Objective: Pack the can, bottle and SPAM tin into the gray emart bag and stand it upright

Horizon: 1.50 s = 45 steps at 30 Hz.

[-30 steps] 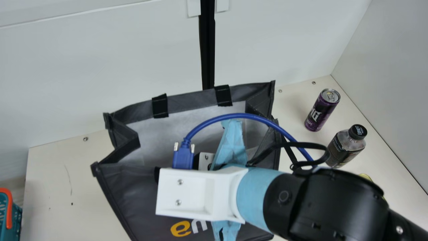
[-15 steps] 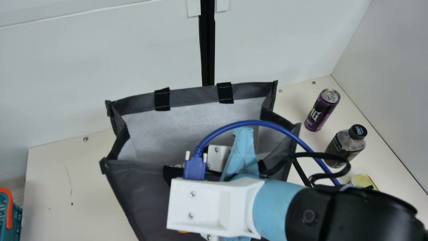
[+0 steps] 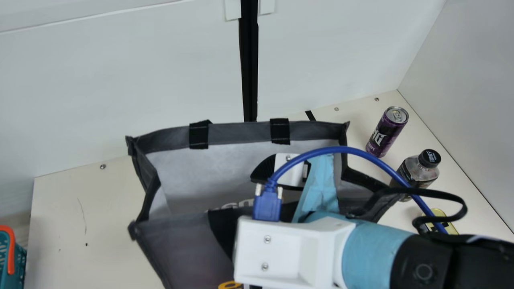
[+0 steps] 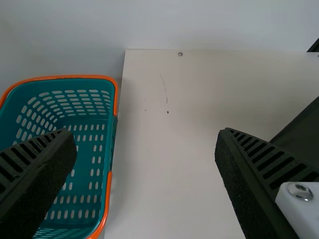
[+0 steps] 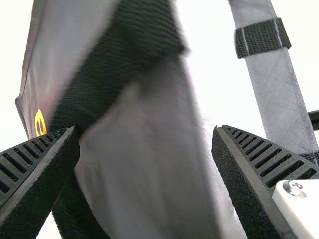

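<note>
Rightward has shifted the right pincer [image 3: 237, 196], released, at the gray bag [image 3: 172, 249], its mouth pulled wider. Can [image 3: 385, 134], bottle [image 3: 419, 172] and SPAM tin [image 3: 446, 223] sit on the cream tabletop [image 3: 76, 224] between pale walls [image 3: 128, 72]; the left pincer [image 4: 145, 144] gapes near a teal basket [image 4: 112, 199].

A cream counter [image 3: 60, 265] is seen, marked at the left by a thin scratch [image 3: 82, 210] and a dark speck [image 3: 86, 244]; screws [image 3: 103, 166] are set along its back edge. The gray emart bag [image 3: 176, 249] is placed mid-counter, mouth open. To its right, the can [image 3: 384, 134] and bottle [image 3: 419, 172] are stood upright, apart; near the bottle, the SPAM tin [image 3: 437, 212] is partly hidden.
</note>
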Each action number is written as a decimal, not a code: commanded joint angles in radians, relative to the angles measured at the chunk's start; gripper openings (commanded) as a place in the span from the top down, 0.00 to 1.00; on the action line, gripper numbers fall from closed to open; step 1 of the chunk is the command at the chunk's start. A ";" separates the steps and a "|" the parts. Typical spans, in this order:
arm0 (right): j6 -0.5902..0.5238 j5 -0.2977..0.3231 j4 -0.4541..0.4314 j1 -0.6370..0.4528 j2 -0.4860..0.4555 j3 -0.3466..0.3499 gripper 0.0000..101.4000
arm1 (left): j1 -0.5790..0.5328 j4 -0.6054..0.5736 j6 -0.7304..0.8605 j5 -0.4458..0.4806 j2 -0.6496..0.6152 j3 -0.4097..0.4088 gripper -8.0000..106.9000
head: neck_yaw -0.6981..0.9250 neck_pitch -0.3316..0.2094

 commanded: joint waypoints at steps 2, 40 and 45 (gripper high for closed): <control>-0.003 -0.002 0.015 -0.004 -0.012 0.003 0.06 | 0.000 0.000 0.000 0.000 0.000 0.000 0.15 | -0.002 -0.023; 0.044 -0.002 0.250 -0.254 -0.122 -0.220 0.06 | 0.000 0.000 0.000 0.000 0.000 0.000 0.15 | -0.002 -0.023; 0.044 -0.002 0.257 -0.343 -0.121 -0.247 0.06 | 0.000 0.000 0.000 0.000 0.000 0.000 0.15 | -0.002 -0.023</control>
